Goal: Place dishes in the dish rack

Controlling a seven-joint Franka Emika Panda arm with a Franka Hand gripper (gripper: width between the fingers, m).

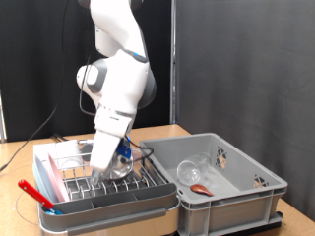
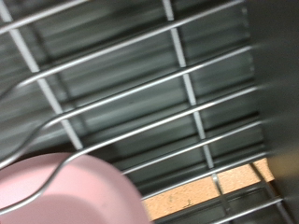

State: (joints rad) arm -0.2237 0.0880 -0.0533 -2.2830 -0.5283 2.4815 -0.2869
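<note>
The dish rack (image 1: 108, 204), a low pale tray with a silver wire grid, stands at the exterior view's lower left. My gripper (image 1: 110, 163) is down inside it, mostly hidden by the hand. The shiny steel bowl (image 1: 125, 167) sits in the rack right beside the gripper; whether the fingers hold it does not show. The clear glass (image 1: 190, 169) and the reddish-brown spoon (image 1: 203, 187) lie inside the grey crate (image 1: 241, 202) on the right. The wrist view shows the rack's wires (image 2: 187, 93) close up, with no fingertips clearly in view.
A pink flat piece (image 1: 46, 183) and a red handle (image 1: 32, 191) lie along the rack's left side. A pink round surface (image 2: 75, 191) shows under the wires in the wrist view, with wooden table (image 2: 201, 191) beyond. Black curtains stand behind.
</note>
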